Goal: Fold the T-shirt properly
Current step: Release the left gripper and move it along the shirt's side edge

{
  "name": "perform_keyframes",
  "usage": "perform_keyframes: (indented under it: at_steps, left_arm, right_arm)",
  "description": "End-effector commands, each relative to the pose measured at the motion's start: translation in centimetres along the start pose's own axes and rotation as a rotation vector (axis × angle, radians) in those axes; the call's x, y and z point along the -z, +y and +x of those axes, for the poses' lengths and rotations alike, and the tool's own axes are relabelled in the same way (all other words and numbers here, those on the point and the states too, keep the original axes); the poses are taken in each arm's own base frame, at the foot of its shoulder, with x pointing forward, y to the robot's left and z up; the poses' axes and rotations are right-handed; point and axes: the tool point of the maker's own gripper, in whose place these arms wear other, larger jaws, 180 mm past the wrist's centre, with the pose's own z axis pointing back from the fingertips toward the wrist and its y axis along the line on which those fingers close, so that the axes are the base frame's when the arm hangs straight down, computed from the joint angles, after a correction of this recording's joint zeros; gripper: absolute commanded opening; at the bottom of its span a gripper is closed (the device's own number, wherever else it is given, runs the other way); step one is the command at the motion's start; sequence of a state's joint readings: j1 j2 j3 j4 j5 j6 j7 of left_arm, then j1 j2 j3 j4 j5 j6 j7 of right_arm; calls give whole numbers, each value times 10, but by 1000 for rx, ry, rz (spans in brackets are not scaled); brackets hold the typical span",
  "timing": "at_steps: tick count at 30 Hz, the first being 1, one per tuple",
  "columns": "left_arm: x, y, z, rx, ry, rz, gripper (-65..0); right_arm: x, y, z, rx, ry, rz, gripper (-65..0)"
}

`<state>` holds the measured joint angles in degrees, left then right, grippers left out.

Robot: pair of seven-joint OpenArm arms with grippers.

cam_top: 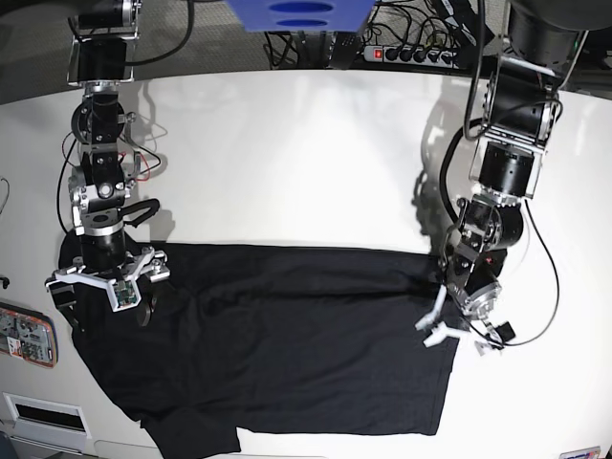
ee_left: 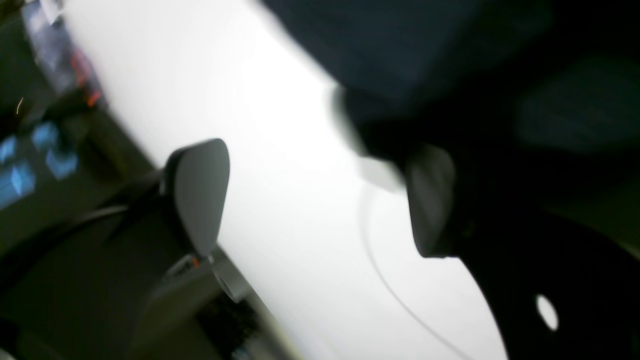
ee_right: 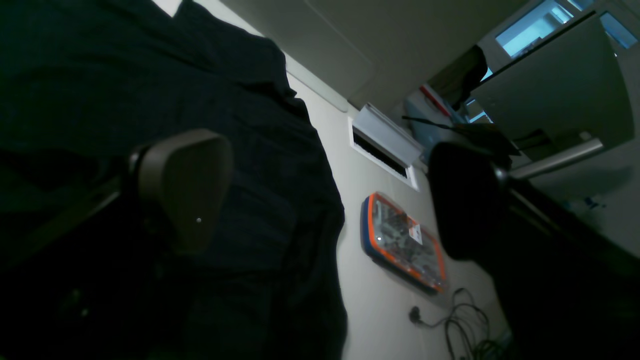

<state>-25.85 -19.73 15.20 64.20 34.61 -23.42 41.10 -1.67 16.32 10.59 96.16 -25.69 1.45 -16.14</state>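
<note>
T-shirt (cam_top: 287,344): black, spread across the near half of the white table (cam_top: 287,163); its far edge looks like a straight fold line, and a sleeve hangs toward the near-left table edge.
Handling: soft and limp, light by the look of it — it will sag and drag rather than hold a shape, so a single pinch would likely bunch the cloth.
Where to grip: judged best at the outer edges or corners, one arm at each side, pinching through all layers so that they travel together.
Left gripper (cam_top: 457,330): at the shirt's right edge in the base view, jaws spread apart; the left wrist view is blurred, but white table shows between the two pads (ee_left: 197,192) and no cloth is clamped.
Right gripper (cam_top: 107,282): over the shirt's left edge in the base view, jaws wide apart — dark cloth lies behind the pads (ee_right: 182,187) in its wrist view, none pinched between them.
Risk: the overhanging sleeve could slide off the table once the body is pulled.
</note>
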Motion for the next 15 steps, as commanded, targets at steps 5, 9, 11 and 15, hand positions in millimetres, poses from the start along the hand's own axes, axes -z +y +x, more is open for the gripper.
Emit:
perform_keyframes:
  at_steps: [5, 9, 11, 15]
  left_arm:
    - [-7, 47, 8, -116, -25, 149, -108]
    - [-9, 57, 11, -127, -32, 168, -108]
    - [-10, 66, 14, -135, -36, 179, -108]
    - [-18, 70, 22, -135, -68, 194, -108]
  right_arm:
    - [2, -9, 15, 11, -50, -36, -33]
    - [-5, 0, 6, 13, -29, -15, -33]
    - [-7, 2, 4, 12, -26, -12, -33]
    - [-7, 0, 7, 12, -31, -16, -33]
